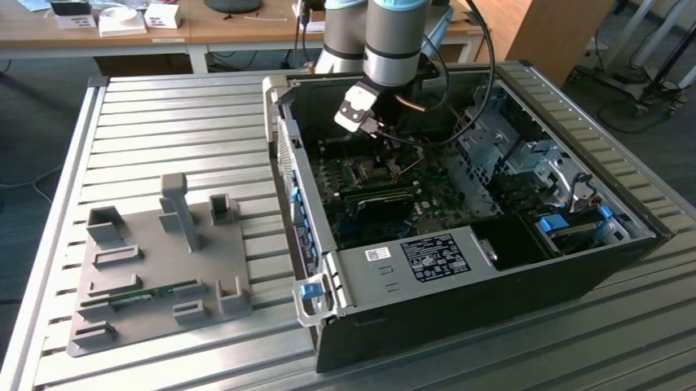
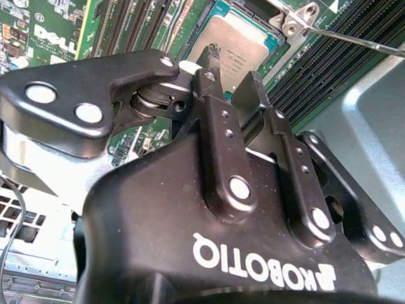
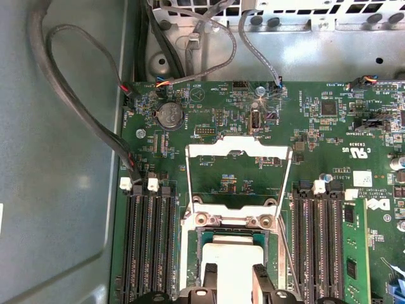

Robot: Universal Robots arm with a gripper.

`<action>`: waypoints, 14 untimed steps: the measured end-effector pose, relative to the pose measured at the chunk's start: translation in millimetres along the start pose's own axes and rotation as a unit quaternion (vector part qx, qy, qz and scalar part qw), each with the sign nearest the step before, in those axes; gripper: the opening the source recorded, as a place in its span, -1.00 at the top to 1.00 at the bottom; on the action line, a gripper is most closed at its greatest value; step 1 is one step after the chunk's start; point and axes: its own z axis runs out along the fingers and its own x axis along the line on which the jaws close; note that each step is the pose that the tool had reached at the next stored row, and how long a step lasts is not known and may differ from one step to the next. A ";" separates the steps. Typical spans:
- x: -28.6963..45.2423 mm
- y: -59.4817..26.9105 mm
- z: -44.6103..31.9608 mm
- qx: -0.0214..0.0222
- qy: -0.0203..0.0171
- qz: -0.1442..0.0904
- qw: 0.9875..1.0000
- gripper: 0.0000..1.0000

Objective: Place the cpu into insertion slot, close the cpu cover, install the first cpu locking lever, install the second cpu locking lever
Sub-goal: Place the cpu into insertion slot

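Right up against the lens in the second wrist view sits the black gripper (image 2: 233,66). Its two fingers (image 2: 212,82) are parted by a narrow gap, and nothing is clamped between them. The tips reach out over the cpu (image 2: 240,38), which lies flat in the insertion slot (image 2: 218,11) with its silver-grey top up. I cannot tell whether the tips touch the chip. A thin metal rod (image 2: 354,39) runs off past the slot's corner.

Over to the first wrist view. The same two fingers (image 3: 261,278) stand apart on either side of the bright cpu (image 3: 231,253). Just beyond it, the cpu cover (image 3: 239,147) is swung open off the slot, so the green circuit board (image 3: 316,126) shows through its square window. Long black memory slots (image 3: 149,240) flank the socket on both sides.

Now the exterior view. The arm (image 1: 392,41) comes down from above, and the wrist tips the gripper (image 1: 376,134) into the open computer case (image 1: 490,244), low over the board. The case lies on a ribbed metal table (image 1: 163,122), with a grey fixture plate (image 1: 152,269) well apart on the exterior view's left.
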 end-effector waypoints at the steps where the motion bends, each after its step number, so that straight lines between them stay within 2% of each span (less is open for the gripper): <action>1: 0.0 0.0 0.0 0.000 0.000 0.000 1.000 0.30; 3: 0.0 0.0 -0.1 0.000 0.000 0.000 1.000 0.33; 4: 0.0 0.0 -0.2 0.000 0.000 0.000 1.000 0.46; 5: 0.0 0.0 -0.2 0.000 0.000 0.000 1.000 0.46; 6: 0.0 0.0 -0.2 0.000 0.000 0.000 1.000 0.58; 7: 0.0 0.0 -0.3 0.000 0.000 0.000 1.000 0.58; 9: 0.0 0.0 -0.3 0.000 0.000 0.000 1.000 0.79; 14: 0.0 0.0 -0.5 0.000 0.000 0.000 1.000 0.79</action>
